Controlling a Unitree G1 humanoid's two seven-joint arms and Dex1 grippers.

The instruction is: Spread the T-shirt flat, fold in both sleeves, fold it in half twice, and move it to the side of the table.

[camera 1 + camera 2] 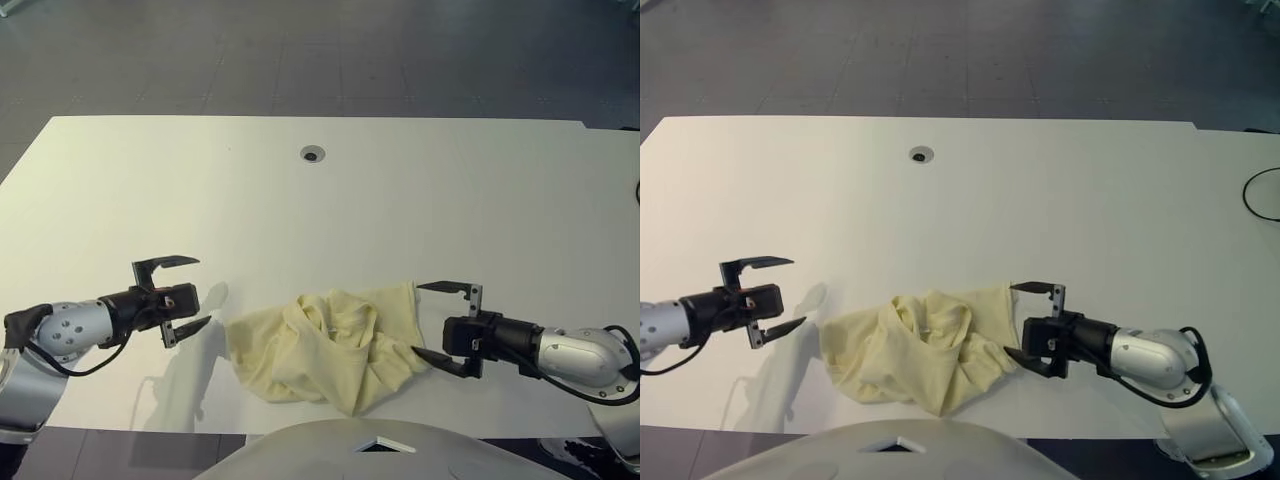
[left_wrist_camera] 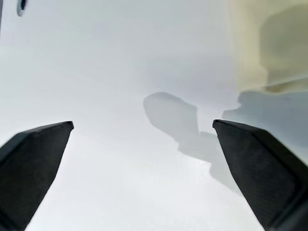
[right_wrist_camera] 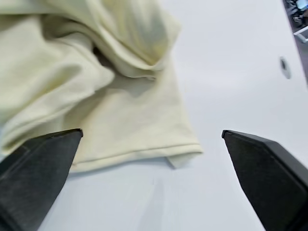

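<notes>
Near the table's [image 1: 420, 190] front edge, the pale yellow T-shirt [image 1: 325, 345] lies crumpled. Just beside its right edge, the right gripper [image 1: 438, 320] gapes wide; the left gripper [image 1: 185, 292], also spread wide, hangs near its left side.

Pale yellow T-shirt [image 1: 325, 345], white table [image 1: 400, 200]

You've got a wide white matte table [image 1: 420, 200], a small round grey cable grommet [image 1: 313, 154] near its far edge, and dark grey tiled floor [image 1: 300, 60] beyond.
</notes>
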